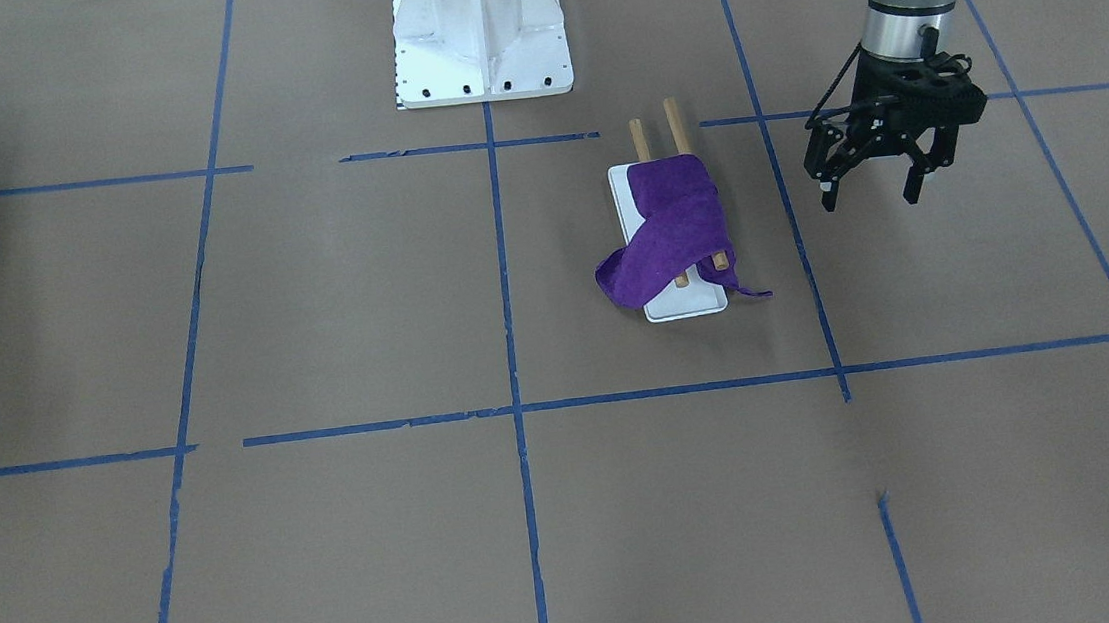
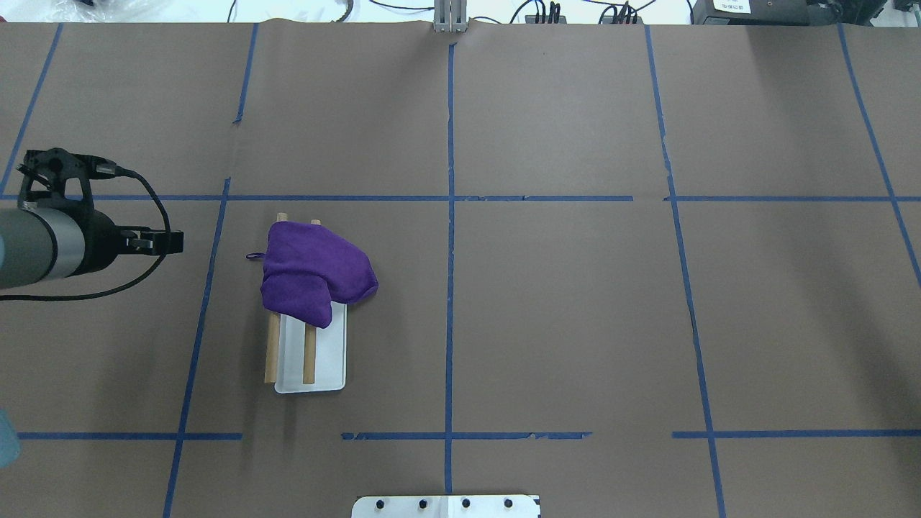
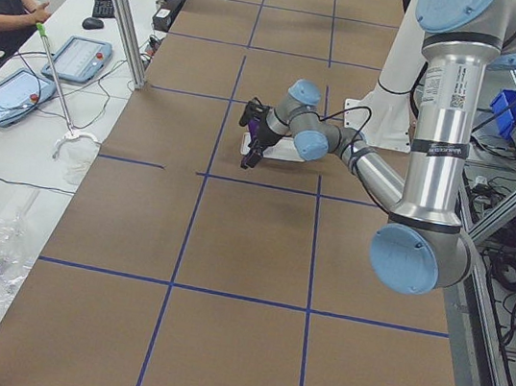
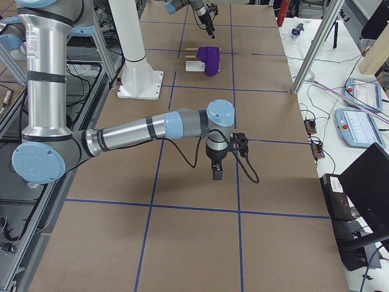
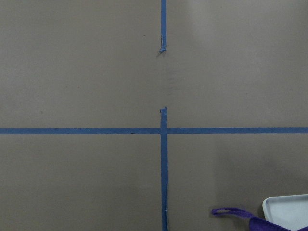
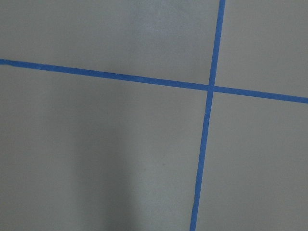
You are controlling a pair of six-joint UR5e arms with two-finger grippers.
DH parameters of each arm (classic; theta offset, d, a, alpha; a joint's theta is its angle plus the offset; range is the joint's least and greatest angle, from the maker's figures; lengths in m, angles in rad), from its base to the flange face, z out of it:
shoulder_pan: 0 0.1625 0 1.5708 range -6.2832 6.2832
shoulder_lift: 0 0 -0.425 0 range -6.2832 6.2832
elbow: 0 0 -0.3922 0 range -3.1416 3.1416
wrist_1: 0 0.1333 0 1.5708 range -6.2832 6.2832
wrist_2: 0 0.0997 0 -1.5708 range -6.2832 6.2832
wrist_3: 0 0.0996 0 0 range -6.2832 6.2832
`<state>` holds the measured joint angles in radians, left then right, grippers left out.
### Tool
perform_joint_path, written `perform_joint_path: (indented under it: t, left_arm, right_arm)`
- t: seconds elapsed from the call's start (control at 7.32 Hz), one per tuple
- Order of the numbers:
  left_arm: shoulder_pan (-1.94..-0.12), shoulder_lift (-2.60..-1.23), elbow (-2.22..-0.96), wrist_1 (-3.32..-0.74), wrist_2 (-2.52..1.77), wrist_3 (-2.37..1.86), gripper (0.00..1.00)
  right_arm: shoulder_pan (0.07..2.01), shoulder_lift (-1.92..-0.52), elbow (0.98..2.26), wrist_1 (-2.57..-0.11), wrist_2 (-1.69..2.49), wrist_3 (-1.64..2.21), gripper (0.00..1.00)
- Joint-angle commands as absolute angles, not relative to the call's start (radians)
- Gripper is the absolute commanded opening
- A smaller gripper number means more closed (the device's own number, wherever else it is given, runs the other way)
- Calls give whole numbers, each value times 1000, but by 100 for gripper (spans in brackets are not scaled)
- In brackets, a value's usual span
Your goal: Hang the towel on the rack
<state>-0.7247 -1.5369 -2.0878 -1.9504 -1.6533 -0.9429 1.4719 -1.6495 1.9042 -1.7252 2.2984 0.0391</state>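
Observation:
The purple towel (image 1: pixel 678 225) lies draped over the far ends of the rack's two wooden dowels (image 1: pixel 673 120), with one end hanging onto the white base (image 1: pixel 684 305). The overhead view shows the towel (image 2: pixel 313 273) on the dowels (image 2: pixel 272 352) above the base (image 2: pixel 327 360). My left gripper (image 1: pixel 873 188) is open and empty, above the table beside the rack and apart from it. The left wrist view shows only the towel's loop (image 5: pixel 231 211) and a base corner (image 5: pixel 288 207). My right gripper (image 4: pixel 217 170) shows only in the exterior right view, far from the rack; it is empty, but I cannot tell whether it is open or closed.
The big white bolted pedestal (image 1: pixel 479 27) stands at the robot's side of the table, behind the rack. Blue tape lines (image 2: pixel 450 216) divide the brown table surface. Operators' tablets (image 3: pixel 69 56) lie on a side bench.

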Motion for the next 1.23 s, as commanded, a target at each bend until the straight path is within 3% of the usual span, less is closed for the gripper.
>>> perform_joint_path:
  t: [0.0, 0.68, 1.09]
  left_arm:
    - [-913, -1532, -2059, -1934, -1835, -658, 100]
    - [-1387, -1591, -1850, -1667, -2088, 21, 100]
    - [-1554, -1585, -1642, -1618, -2258, 249, 100]
  right_arm:
    - [1477, -1655, 1891, -1724, 2302, 40, 100]
    - [1563, -1657, 1798, -1724, 2367, -93, 100]
    - [1605, -1681, 1775, -1726, 2375, -120, 100]
